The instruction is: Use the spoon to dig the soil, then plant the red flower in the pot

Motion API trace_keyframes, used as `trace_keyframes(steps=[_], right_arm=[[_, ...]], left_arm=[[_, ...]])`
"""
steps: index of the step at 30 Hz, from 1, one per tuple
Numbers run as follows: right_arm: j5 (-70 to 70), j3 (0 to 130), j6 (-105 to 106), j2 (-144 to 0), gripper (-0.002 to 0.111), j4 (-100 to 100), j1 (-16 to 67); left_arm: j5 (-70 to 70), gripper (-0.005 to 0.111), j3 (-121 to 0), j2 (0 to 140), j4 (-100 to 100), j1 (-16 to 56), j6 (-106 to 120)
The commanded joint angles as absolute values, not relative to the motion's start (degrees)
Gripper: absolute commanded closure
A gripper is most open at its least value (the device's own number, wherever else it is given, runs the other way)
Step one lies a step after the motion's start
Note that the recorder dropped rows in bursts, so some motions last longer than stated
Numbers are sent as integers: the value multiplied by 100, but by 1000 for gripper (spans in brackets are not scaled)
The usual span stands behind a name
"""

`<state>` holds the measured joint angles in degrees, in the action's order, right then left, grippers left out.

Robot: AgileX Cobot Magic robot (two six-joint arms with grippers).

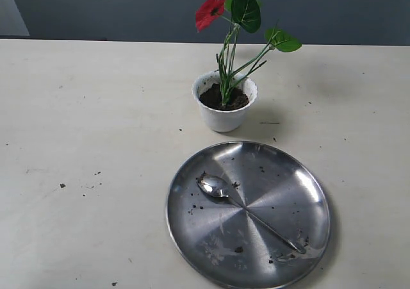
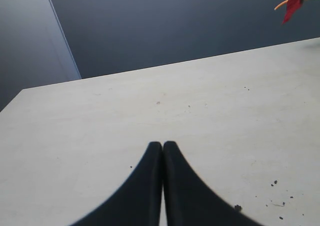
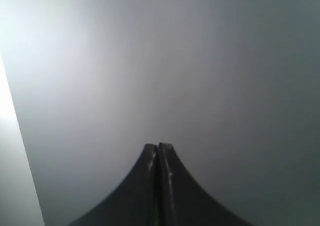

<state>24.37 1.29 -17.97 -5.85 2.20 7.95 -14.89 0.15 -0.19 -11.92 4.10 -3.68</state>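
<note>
The red flower point(image 1: 234, 20) stands upright in the white pot point(image 1: 224, 116), its green stems sunk in the dark soil point(image 1: 214, 98). The silver spoon point(image 1: 221, 189) lies on the round steel plate point(image 1: 192, 238) in front of the pot, bowl towards the pot. Neither arm appears in the exterior view. My left gripper point(image 2: 163, 145) is shut and empty over the bare table, with one red bloom point(image 2: 296, 3) far off at the frame's corner. My right gripper point(image 3: 158, 147) is shut with nothing in it, facing a plain grey wall.
Soil crumbs point(image 1: 63, 186) dot the pale table point(image 1: 96, 109) left of the plate, and more crumbs lie on the plate itself. A dark wall point(image 1: 128, 7) runs behind the table's far edge.
</note>
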Motion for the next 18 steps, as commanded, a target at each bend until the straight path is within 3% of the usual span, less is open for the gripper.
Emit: trace_keyframes(steps=[1,4,12,18], right_arm=[[2417,110,-1787,-412,109,80,716],[2130,75,-1216,-384,109,0,716],[-412,0,-438,-227,109,0,716],[-1234,0,52,-22,109,0,665]], left_arm=[[-1450,105,0,0,-1163,423,-390],[-1450,105,0,0,-1163,423,-390],[-1450,105,0,0,-1163,423,-390],[-1450,105,0,0,-1163,423,-390]])
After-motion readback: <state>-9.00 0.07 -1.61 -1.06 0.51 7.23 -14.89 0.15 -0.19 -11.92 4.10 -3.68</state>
